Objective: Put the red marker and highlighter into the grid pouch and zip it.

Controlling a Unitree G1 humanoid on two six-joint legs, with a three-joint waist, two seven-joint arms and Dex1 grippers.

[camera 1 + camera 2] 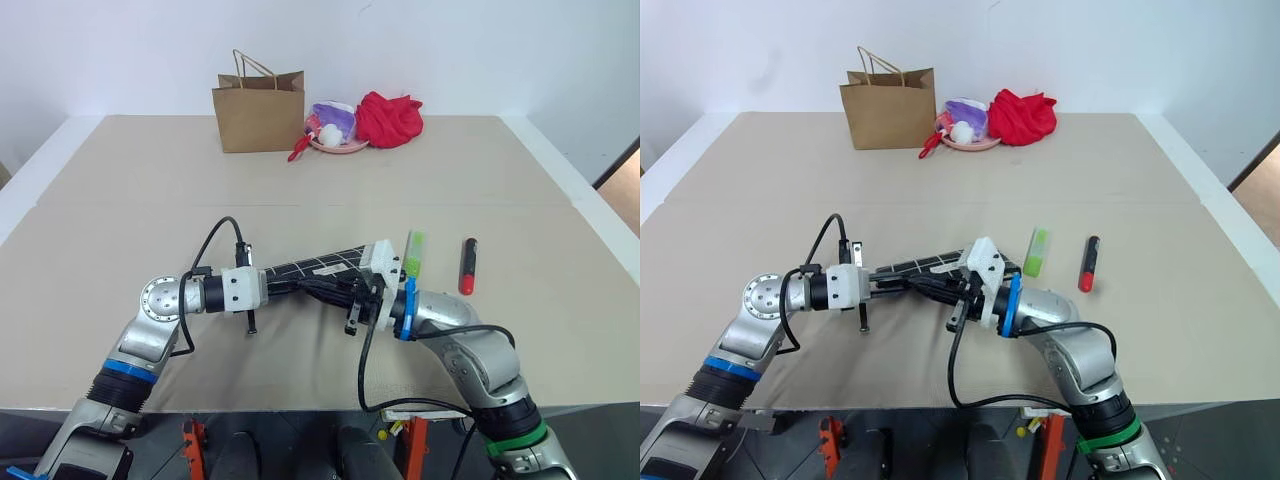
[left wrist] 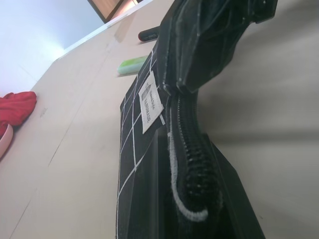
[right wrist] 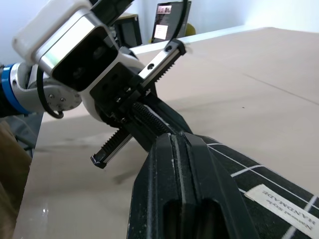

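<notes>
Both arms meet over the middle of the table (image 1: pixel 120 180), holding the grid pouch (image 1: pixel 320 266) up between them. The left gripper (image 1: pixel 285 285) comes in from nine o'clock with its jaws pressed together, pinching the pouch's zipper end. The right gripper (image 1: pixel 345 295) comes in from three o'clock; its jaws look nearly closed on the pouch's zipper edge, though I can't be sure it grips. The highlighter (image 1: pixel 1036 252) lies on the table just beyond the right wrist, toward one o'clock, and the red marker (image 1: pixel 1089 264) rests beside it, further toward three o'clock.
</notes>
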